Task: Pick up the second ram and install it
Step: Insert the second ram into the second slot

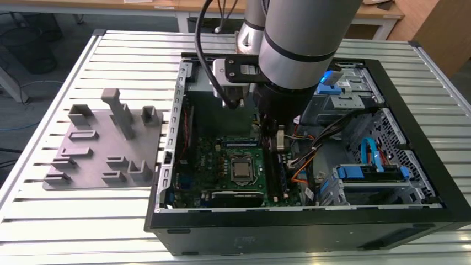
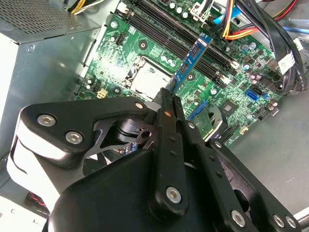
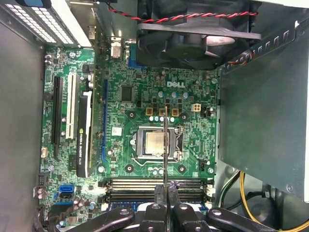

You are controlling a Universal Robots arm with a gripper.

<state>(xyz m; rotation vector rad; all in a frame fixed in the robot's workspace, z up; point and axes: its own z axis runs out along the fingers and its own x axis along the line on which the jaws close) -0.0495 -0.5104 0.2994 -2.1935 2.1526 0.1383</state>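
Observation:
The second ram (image 2: 193, 60) is a thin dark blue stick with black chips, and my gripper (image 2: 167, 96) is shut on its end. In the first wrist view the ram (image 3: 164, 145) appears edge-on as a thin line running out from my gripper (image 3: 164, 193) over the processor socket (image 3: 157, 144). It hangs above the green motherboard (image 2: 145, 63), close to the long black memory slots (image 2: 164, 24), apart from them. In the exterior view my gripper (image 1: 276, 138) is down inside the open computer case (image 1: 294, 218), over the board's right part.
The grey holder tray (image 1: 103, 143) with upright blocks lies on the slatted table at the exterior view's left. Inside the case are a black fan (image 3: 198, 29), an expansion card (image 3: 84, 130), bundled cables (image 1: 316, 146) and a drive cage (image 1: 368, 176).

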